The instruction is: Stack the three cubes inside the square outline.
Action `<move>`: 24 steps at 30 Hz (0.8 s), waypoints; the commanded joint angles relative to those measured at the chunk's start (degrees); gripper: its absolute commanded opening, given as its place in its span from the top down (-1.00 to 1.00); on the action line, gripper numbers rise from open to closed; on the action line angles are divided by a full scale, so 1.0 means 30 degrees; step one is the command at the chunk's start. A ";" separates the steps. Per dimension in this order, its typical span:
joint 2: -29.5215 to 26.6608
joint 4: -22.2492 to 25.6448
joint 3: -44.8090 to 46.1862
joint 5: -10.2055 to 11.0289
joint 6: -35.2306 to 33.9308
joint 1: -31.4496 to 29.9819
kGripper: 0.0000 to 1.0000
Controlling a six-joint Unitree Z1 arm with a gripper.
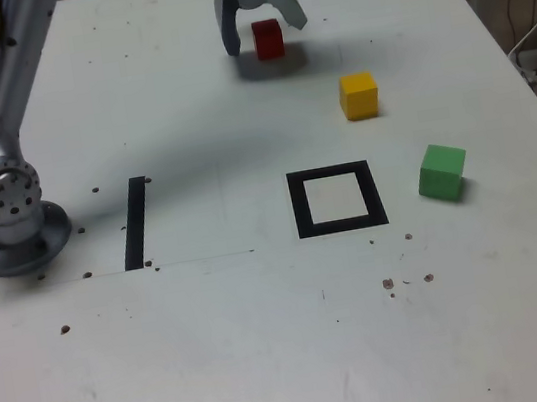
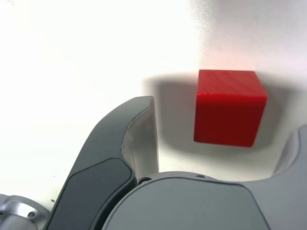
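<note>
In the wrist view we see the spread gripper (image 2: 223, 136) near the red cube (image 2: 229, 109); only the exterior view shows us the yellow cube (image 1: 359, 96), green cube (image 1: 442, 172) and square outline (image 1: 301, 206).

The silver, tube-like robot arm (image 1: 16, 82) reaches across from its round base, its grey, curved-jawed metal gripper (image 1: 267, 39) pointing down with jaws spread apart.

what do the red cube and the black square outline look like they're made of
The red cube looks like painted wood or plastic, solid red; faint streaks on its lighter face hint at wood grain, but the look leaves it open. The square outline seems to be flat black tape, judging by its even dark strips lying flush on the tabletop, though paint is possible.
</note>
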 commanded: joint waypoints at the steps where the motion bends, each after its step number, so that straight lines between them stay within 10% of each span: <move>1: 0.0579 0.0432 -0.0596 0.0032 0.0185 0.0061 -0.49; 11: 0.1079 0.0380 -0.1479 0.0272 0.0868 -0.0120 0.37; 24: 0.1237 0.0454 -0.1503 0.0216 0.0904 -0.0195 0.38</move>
